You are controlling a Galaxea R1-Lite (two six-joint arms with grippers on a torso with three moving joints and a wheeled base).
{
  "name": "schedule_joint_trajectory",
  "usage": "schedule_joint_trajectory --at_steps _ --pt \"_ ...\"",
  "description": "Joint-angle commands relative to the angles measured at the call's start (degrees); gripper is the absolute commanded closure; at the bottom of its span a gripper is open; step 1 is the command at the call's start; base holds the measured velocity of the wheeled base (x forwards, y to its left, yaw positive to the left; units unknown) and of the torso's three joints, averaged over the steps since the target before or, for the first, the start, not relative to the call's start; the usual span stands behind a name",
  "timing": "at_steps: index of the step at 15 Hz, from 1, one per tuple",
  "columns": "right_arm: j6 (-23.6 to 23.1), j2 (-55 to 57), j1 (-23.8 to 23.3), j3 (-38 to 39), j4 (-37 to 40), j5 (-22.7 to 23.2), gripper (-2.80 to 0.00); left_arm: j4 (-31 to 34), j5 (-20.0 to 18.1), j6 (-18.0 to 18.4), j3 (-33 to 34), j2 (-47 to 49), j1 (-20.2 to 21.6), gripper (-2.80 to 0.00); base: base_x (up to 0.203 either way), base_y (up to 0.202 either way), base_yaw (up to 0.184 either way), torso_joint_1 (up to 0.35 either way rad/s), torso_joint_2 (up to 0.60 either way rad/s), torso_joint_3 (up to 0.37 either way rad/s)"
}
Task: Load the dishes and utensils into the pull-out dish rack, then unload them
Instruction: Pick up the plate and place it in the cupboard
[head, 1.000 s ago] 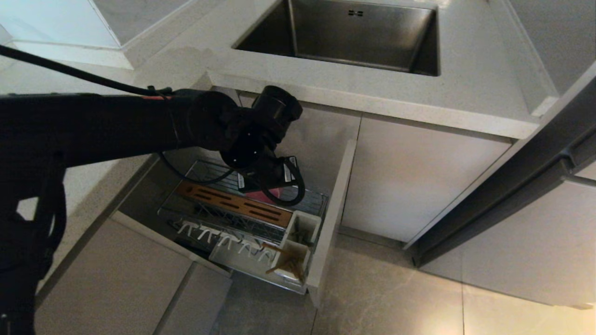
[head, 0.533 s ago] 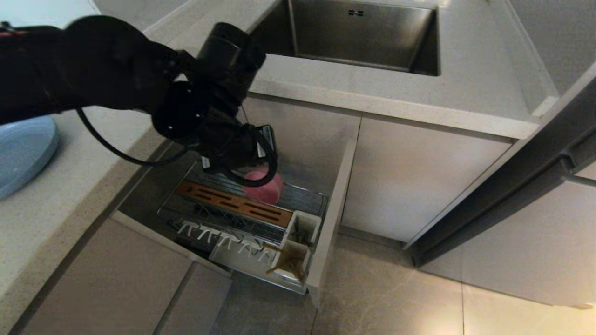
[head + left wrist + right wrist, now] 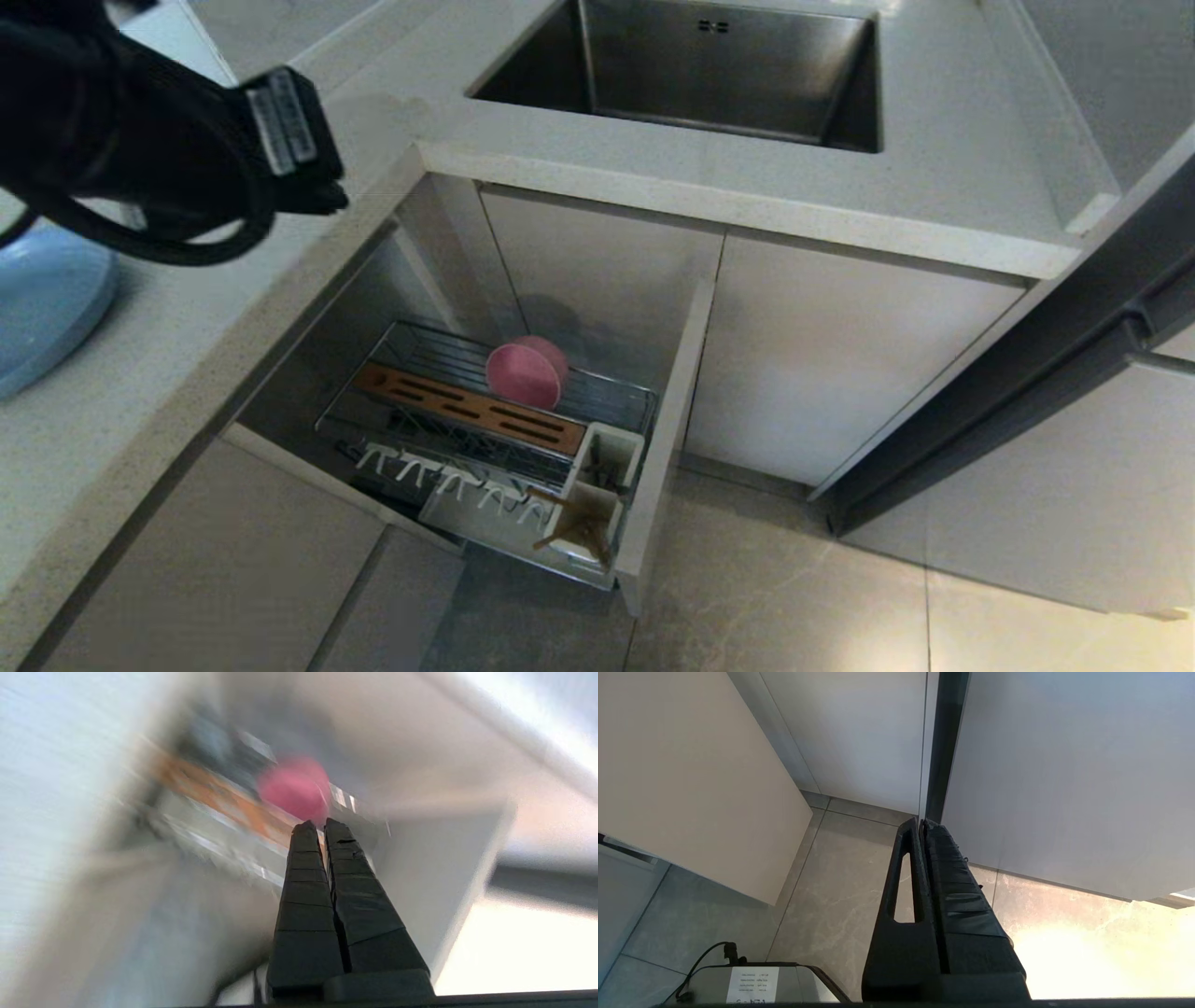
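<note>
I have my left tool [image 3: 316,822] clenched on nothing, over the counter's edge, away from the pink bowl [image 3: 526,371] standing on edge in the pull-out dish rack [image 3: 485,411]. The blue plate [image 3: 42,299] on the tabletop beside the tool looks light, stiff and slippery; I'd pinch its rim.

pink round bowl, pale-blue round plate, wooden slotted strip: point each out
pink round bowl [image 3: 523,375], head view, its round face, in the rack
pale-blue round plate [image 3: 42,303], head view, its top, on the counter
wooden slotted strip [image 3: 467,408], head view, its middle
</note>
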State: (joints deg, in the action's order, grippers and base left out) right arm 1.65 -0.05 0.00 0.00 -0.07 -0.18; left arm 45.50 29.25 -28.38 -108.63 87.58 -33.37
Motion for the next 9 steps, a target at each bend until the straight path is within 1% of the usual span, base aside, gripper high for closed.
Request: schedule_joint_trajectory --at_steps 1,3,5,7,9 --pt "0.0 0.0 0.0 0.0 0.0 0.0 0.00 -1.9 0.4 2.7 -0.1 -5.8 6.3 0.00 0.000 0.000 0.000 0.000 0.00 0.000" --pt "0.0 0.0 0.0 0.0 0.0 0.0 0.00 -4.9 0.3 5.2 -0.1 -7.4 12.7 0.00 0.000 0.000 0.000 0.000 0.00 0.000" --pt "0.0 0.0 0.0 0.0 0.0 0.0 0.00 -8.9 -0.1 7.1 -0.1 -8.0 20.9 0.00 0.000 0.000 0.000 0.000 0.00 0.000" --pt "0.0 0.0 0.0 0.0 0.0 0.0 0.00 -13.2 -1.0 7.7 0.2 -8.0 28.5 0.00 0.000 0.000 0.000 0.000 0.00 0.000" --pt "0.0 0.0 0.0 0.0 0.0 0.0 0.00 -17.7 -2.8 7.8 1.6 -7.6 33.7 0.00 0.000 0.000 0.000 0.000 0.00 0.000"
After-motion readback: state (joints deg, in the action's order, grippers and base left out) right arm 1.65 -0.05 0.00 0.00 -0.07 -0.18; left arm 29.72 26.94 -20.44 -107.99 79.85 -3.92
